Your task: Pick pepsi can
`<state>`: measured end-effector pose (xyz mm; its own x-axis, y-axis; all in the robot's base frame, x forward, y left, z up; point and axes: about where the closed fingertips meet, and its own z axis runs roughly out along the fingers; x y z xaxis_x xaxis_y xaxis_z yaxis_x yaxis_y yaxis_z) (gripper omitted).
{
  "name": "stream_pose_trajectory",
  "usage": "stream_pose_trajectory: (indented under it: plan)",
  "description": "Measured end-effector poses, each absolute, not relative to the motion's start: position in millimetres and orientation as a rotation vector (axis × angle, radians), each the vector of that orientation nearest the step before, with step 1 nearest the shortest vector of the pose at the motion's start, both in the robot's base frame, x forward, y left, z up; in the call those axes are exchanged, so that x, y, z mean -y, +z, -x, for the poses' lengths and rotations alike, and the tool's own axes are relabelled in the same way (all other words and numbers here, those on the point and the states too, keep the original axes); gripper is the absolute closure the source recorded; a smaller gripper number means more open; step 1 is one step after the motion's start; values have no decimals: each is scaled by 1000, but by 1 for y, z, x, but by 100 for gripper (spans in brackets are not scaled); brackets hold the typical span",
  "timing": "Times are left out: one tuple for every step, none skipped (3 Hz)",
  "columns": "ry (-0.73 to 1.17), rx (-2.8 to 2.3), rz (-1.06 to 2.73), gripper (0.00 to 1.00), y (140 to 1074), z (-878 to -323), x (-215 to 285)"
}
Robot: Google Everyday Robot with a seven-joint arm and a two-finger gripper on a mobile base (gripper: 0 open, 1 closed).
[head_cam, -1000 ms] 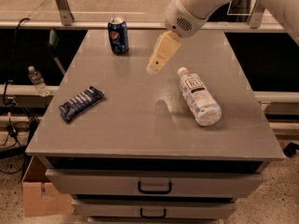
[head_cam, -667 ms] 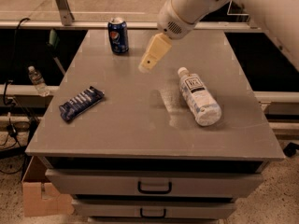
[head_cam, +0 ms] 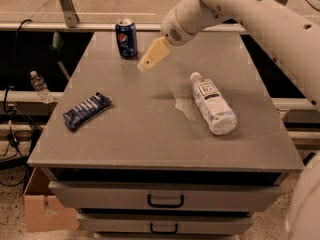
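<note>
Nearest to the view are the two grey metal drawers (head_cam: 165, 194) with dark handles under the front edge of the flat grey table (head_cam: 150, 144), and a brown cardboard box (head_cam: 42, 209) sits on the floor at the lower left. On the tabletop, left of centre, lies the flat blue striped snack packet (head_cam: 86, 110), slanted with its right end farther back. To the right lies the larger clear plastic bottle with a white label (head_cam: 214, 104), on its side, its white cap pointing toward the far left. Beyond these, my cream-coloured gripper (head_cam: 146, 63) hangs above the table's far middle, pointing down and to the left from the end of my thick white arm (head_cam: 240, 9), which comes in from the upper right. Whether the jaws are released or clenched I cannot tell from here; they grasp nothing that I can see. Farther back, near the table's far left corner, stands the small dark blue metal pepsi can (head_cam: 126, 38). It is upright, its long axis vertical, the silver top pointing up and the round red-white-blue logo facing the front. It is just left of my gripper's tip, a little farther back, and apart from it.
</note>
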<state>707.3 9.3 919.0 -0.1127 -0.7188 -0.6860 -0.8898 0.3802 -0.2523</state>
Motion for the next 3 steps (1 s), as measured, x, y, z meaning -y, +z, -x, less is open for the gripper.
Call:
stream_pose_trajectory:
  plan:
    - [334, -1848, 1317, 0, 913, -737, -23]
    - [390, -1816, 1265, 0, 911, -762, -42]
    - [448, -1801, 1225, 0, 906, -778, -64]
